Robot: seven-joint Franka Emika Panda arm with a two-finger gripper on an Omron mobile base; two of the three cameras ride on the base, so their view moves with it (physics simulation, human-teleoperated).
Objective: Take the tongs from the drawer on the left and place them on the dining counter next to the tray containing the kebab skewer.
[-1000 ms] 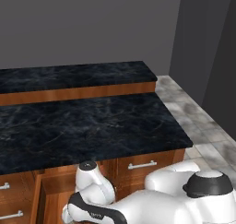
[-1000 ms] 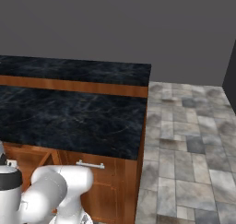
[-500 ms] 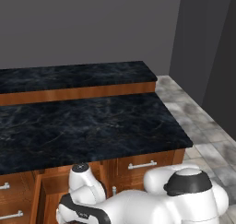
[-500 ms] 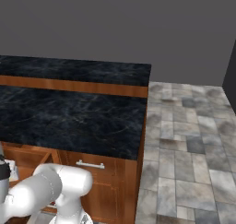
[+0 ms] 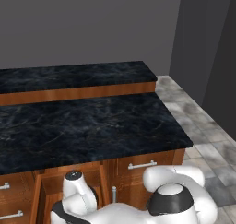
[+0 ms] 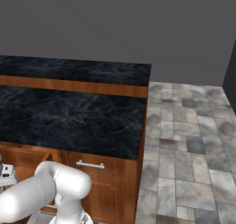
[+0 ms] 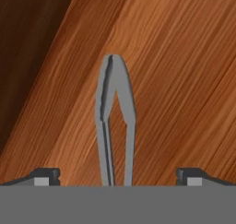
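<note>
Nearest the hand camera, the gripper (image 7: 115, 177) is standing open: its two dark fingertips (image 7: 45, 176) are showing at the bottom of the hand view, one at each side, spread well apart and touching nothing. Between them one pair of tongs (image 7: 115, 121) is lying flat on the plain wood floor of the drawer (image 7: 175, 80). The tongs' two slim grey arms are running away from the camera and meeting in a rounded tip further up the view; their near end is passing out of sight at the bottom edge. A darker wood surface is filling the upper left corner of that view, though whether it is the drawer's wall or shadow cannot be told.

In the left base view the arm is reaching down into that one pulled-out drawer (image 5: 46, 184) below the counter, with the wrist sitting inside its opening. Three closed drawer fronts with horizontal silver bar handles (image 5: 142, 165) are flanking it, one to the right and two, one above the other, at the far left edge.

Above them the dining counter (image 5: 92, 126) is spreading in two black marble levels, a lower near slab and a higher far one (image 6: 73, 71), split by a reddish-brown wood band. Beyond, grey stone floor tiles (image 6: 189, 140) are running to a plain grey wall (image 6: 115, 25).
</note>
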